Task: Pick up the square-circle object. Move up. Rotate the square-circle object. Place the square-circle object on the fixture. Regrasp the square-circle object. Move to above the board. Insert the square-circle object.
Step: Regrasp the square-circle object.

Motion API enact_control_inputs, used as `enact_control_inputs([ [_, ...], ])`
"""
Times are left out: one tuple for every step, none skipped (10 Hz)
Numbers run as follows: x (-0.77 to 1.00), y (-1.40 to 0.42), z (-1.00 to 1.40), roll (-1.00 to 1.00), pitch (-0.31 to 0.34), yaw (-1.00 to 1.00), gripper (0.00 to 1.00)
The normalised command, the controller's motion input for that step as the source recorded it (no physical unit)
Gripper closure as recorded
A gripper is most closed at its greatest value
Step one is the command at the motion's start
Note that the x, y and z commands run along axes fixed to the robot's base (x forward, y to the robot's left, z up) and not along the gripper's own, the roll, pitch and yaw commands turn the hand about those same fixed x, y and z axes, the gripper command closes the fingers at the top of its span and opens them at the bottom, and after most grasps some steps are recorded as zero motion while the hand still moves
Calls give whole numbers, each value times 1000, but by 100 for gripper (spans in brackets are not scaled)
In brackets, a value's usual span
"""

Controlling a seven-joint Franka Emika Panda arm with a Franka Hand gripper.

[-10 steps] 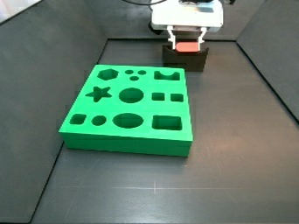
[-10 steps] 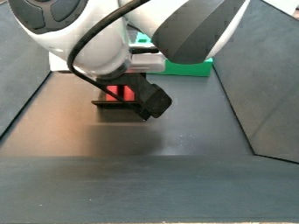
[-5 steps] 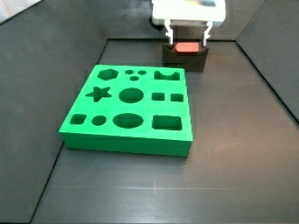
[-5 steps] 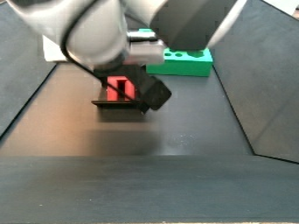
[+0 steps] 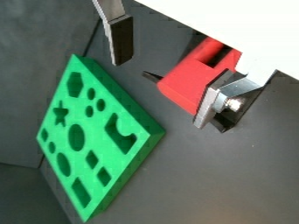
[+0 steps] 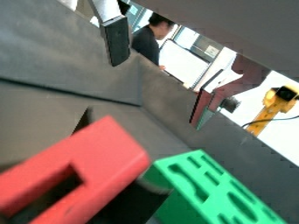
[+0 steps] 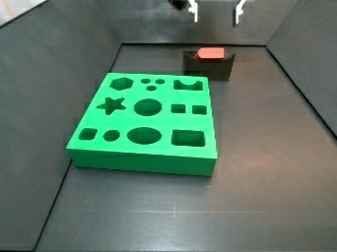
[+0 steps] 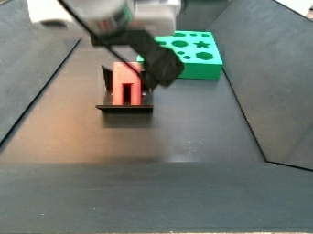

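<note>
In a wrist view the red object (image 5: 193,77) lies between the gripper (image 5: 170,74)'s spread fingers (image 5: 121,38), untouched; the board (image 5: 93,131) fills the lower left.

In a side view the object (image 7: 208,54) sits on the fixture (image 7: 211,65) at upper centre, the gripper (image 7: 215,12) at the top edge, jaws open and empty. Placing looks done; regrasp and insertion remain.

Half a second ago the jaws straddled the object; they have since risen.

In a side view the object (image 8: 126,82) stands in the fixture (image 8: 126,105).

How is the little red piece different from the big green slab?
The square-circle object is red, small and blocky; the board is green, wide and flat with many cut-outs. The object sits on the fixture; the board lies on the floor. The tool, open, hangs above, touching neither.
</note>
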Motion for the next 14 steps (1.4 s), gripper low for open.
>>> enact_control_inputs([
  [-30, 17, 331, 21, 68, -10, 0],
  [-112, -747, 820, 1000, 52, 17, 0],
  [-100, -726, 740, 1000, 50, 16, 0],
  [-109, -557, 566, 1000, 37, 15, 0],
  [-110, -453, 433, 1000, 32, 15, 0],
  [-78, -230, 153, 1000, 26, 14, 0],
  [-25, -75, 42, 1000, 28, 14, 0],
  [-8, -45, 42, 1000, 30, 15, 0],
  [-9, -44, 30, 1000, 30, 15, 0],
  [-23, -35, 19, 1000, 24, 15, 0],
  [-33, -28, 15, 1000, 18, 16, 0],
  [-31, -31, 2, 1000, 13, 16, 0],
  [-29, -26, 1, 1000, 8, 17, 0],
  [-24, -23, 2, 1000, 2, 18, 0],
])
